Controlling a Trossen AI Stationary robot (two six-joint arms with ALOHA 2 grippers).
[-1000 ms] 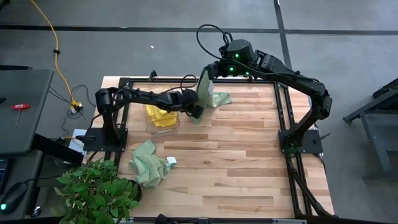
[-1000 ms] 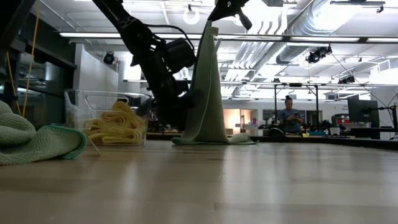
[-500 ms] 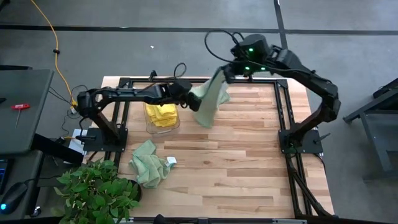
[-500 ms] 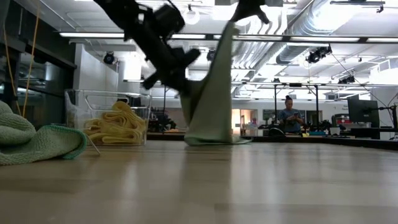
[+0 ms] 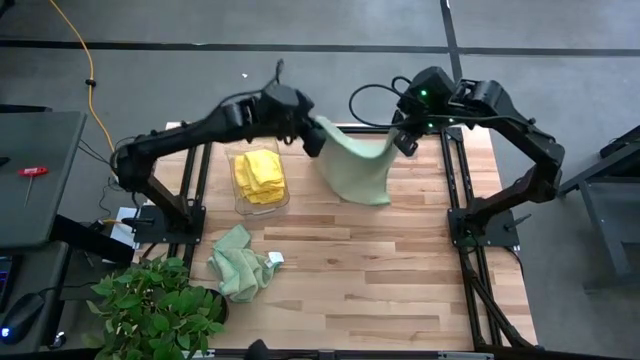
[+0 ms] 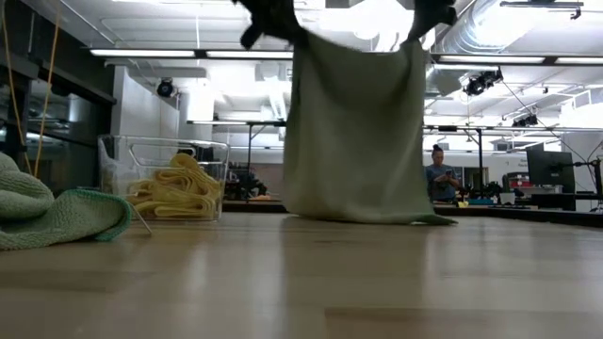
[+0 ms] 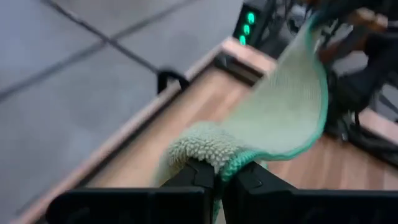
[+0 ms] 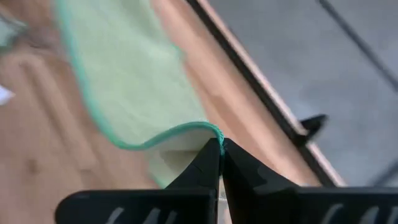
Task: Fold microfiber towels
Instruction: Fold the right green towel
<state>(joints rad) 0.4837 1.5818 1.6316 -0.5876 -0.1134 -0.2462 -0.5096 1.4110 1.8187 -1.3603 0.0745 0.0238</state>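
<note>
Jaws of both arms are clenching opposite top corners of one pale green towel (image 5: 355,168), and that is the change: a second ago the cloth was hanging as a narrow bunched column between two grippers set close together, and now it is being stretched out into a wide flat sheet. In my judgement the spreading step is nearly done, so the cloth is becoming ready to be laid down flat and folded.

Nearest the low camera, a second green towel (image 6: 52,215) is lying crumpled on the desk (image 5: 400,270), untouched. Just behind it, yellow towels (image 6: 174,193) are sitting heaped inside a clear bin (image 6: 118,160). Beyond these, the held towel is hanging as a broad curtain, its lower edge brushing the desk and trailing a little at one corner. Farther off in the room, a person (image 6: 438,179) is standing.

From above, the left gripper (image 5: 312,135) is reaching in over the bin toward the back of the desk, its arm stretched long and raised. The right gripper (image 5: 404,140) is holding the other corner at about the same height, its arm bent sharply at the elbow above the rear edge. The two are now standing well apart, with the towel's top edge sagging slightly between them.
</note>
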